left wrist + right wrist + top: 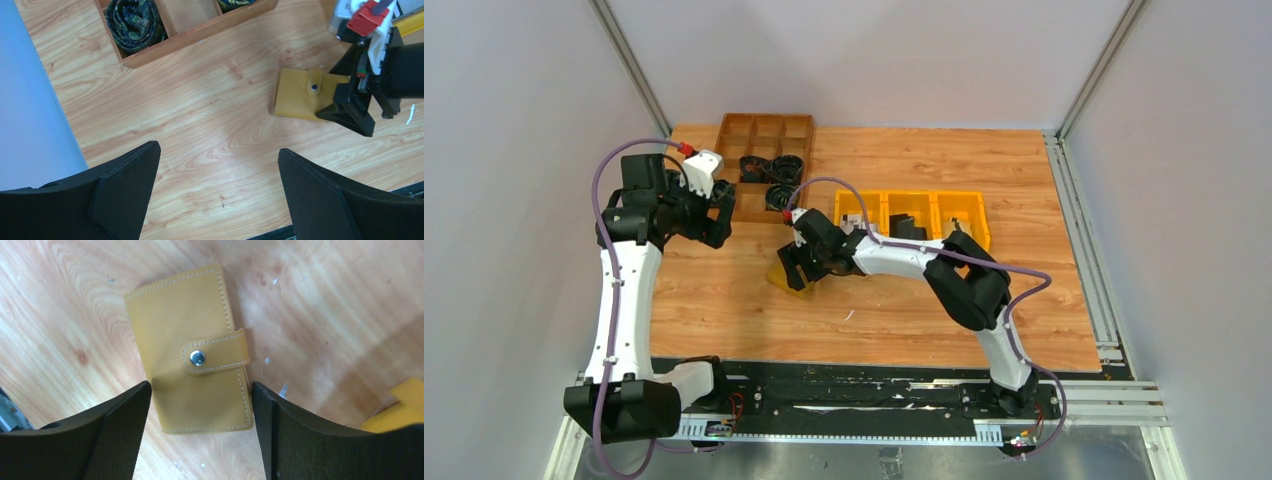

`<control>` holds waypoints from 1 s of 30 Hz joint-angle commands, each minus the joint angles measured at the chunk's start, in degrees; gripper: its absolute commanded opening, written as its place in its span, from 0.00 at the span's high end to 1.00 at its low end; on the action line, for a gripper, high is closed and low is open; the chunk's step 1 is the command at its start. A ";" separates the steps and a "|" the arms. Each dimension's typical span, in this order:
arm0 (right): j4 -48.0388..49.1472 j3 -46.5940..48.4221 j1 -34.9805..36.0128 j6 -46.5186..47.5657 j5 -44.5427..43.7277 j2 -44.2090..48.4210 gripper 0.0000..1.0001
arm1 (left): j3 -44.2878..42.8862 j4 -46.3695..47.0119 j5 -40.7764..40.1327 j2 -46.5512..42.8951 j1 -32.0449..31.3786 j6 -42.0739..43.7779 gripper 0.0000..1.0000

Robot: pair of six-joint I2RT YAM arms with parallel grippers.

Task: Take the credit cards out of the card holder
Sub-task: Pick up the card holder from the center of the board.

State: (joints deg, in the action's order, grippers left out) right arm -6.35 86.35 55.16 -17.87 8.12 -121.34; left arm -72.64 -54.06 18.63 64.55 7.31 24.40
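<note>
The card holder is a mustard-yellow wallet lying flat and closed on the wooden table, its strap snapped by a round stud. No cards show. My right gripper is open right above it, one finger on each side of its near end; I cannot tell if they touch it. In the top view the right gripper covers most of the card holder. The left wrist view shows the card holder with the right gripper at its right end. My left gripper is open and empty, above bare table to the left.
A brown wooden divided tray with dark rolled items stands at the back left. A row of bright yellow plastic bins stands behind the right arm. Grey walls close in both sides.
</note>
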 commanded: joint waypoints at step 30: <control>13.38 -9.61 0.24 -9.37 11.14 17.33 1.00 | 4.88 -1.31 14.19 -2.94 0.34 -1.90 0.00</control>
State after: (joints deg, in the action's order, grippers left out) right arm 1.69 78.72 55.70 -27.42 14.31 -109.30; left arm -70.76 -54.48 24.93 61.84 7.33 23.29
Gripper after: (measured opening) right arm 0.011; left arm 0.997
